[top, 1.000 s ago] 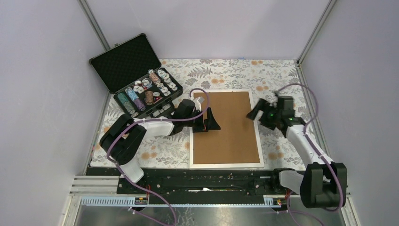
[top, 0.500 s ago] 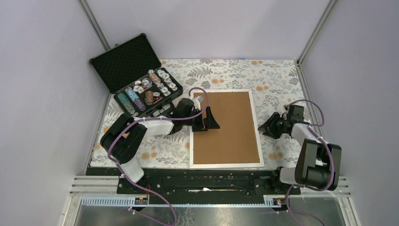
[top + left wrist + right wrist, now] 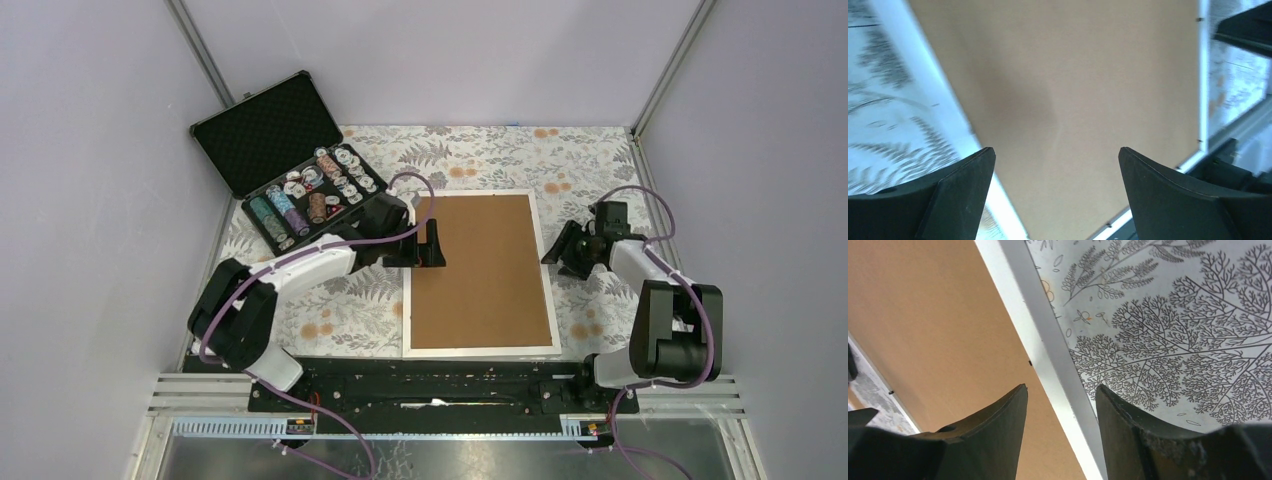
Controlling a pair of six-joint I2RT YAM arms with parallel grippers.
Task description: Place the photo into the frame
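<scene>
The white frame (image 3: 480,352) lies flat in the middle of the desk (image 3: 480,150). The brown backing board (image 3: 480,270) sits inside it. The photo cannot be seen. The left end effector (image 3: 438,245) hangs over the board by the frame's left edge, fingers wide apart, holding nothing. The right end effector (image 3: 558,247) is at the frame's right edge, fingers apart too. It may be touching the rim, but I cannot tell.
</scene>
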